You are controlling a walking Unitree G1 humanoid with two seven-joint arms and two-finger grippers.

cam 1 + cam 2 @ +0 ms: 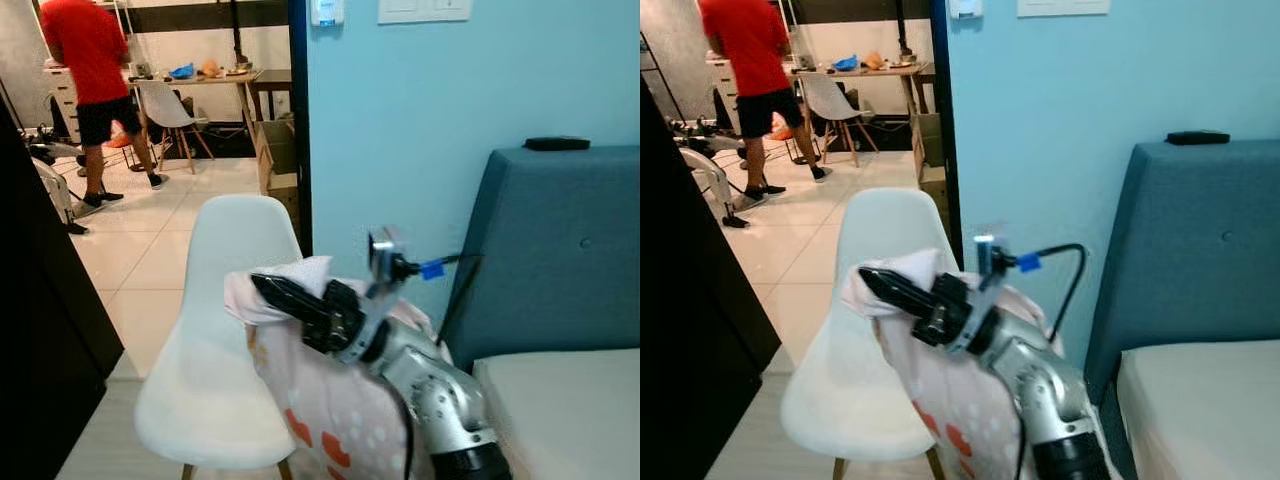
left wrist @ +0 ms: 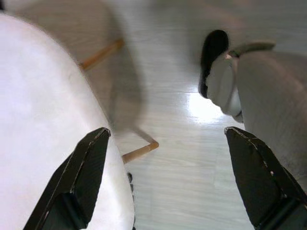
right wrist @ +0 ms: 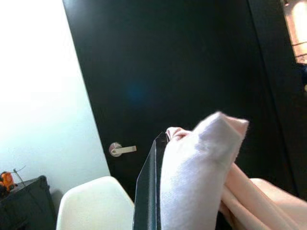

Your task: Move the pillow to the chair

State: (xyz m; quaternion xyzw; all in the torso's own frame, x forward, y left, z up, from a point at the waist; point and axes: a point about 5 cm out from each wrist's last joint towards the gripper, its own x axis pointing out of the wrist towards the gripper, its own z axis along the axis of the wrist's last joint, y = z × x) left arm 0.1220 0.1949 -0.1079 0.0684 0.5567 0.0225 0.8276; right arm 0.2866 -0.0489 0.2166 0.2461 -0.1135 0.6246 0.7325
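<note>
Fabric, left eye view: pale pink pillow (image 1: 320, 420) with red-orange print hangs at lower centre, its top corner bunched at my right gripper (image 1: 272, 290), just right of the white chair (image 1: 215, 400) and overlapping its right edge.
Chair, left eye view: moulded white shell, seat at lower left, back rising to mid-frame; wooden legs below.
Backdrop, left eye view: blue headboard (image 1: 560, 250) at right, person (image 1: 90, 90) in red top at upper left.
Grip, right eye view: right gripper's black fingers are clamped on the pillow's upper corner left of centre; the rest droops beneath my arm.
Left gripper (image 2: 168, 182), left wrist view: fingers wide apart at the bottom corners, nothing between them; chair shell fills the left side.
Cloth, right wrist view: folded pink corner at lower right is pressed against one black finger (image 3: 146, 191); chair back at lower left.
Handling, my judgement: light, soft, limp; it sags and swings from one corner and may slip. Hold a thick bunched fold, not a thin edge.
</note>
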